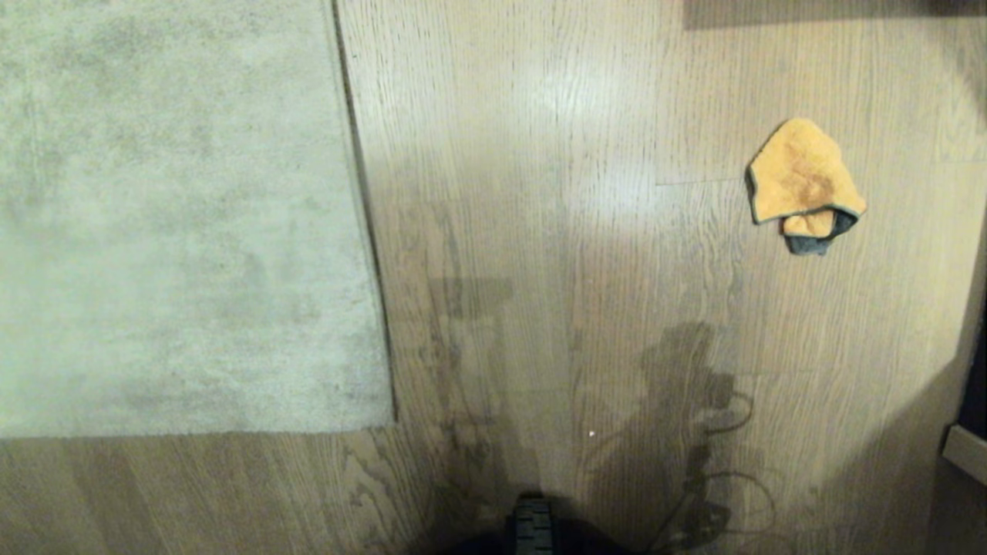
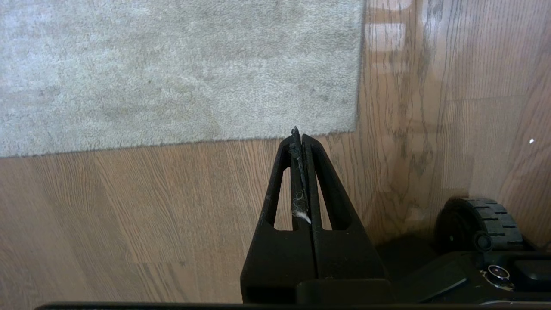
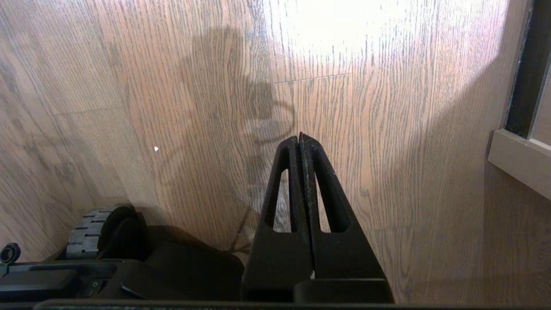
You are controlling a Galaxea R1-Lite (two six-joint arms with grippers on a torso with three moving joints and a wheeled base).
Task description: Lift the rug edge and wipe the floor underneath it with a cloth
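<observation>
A grey-beige rug [image 1: 170, 216] lies flat on the left of the wood-plank floor [image 1: 540, 231], its rug edge [image 1: 366, 223] running away from me and its near corner [image 1: 392, 422] close to my base. The orange cloth [image 1: 802, 183] with dark trim lies crumpled on the floor at the right. Neither arm appears in the head view. In the left wrist view my left gripper [image 2: 299, 134] hangs shut and empty over bare floor, just short of the rug [image 2: 172, 69] and its corner [image 2: 355, 129]. My right gripper [image 3: 300, 137] is shut and empty above the planks [image 3: 387, 129].
My base's wheels show by the floor [image 2: 478, 224] [image 3: 101, 232]. A pale ledge and dark frame [image 1: 968, 451] stand at the far right [image 3: 516, 155]. A small white speck [image 1: 591, 434] lies on the floor ahead of the base.
</observation>
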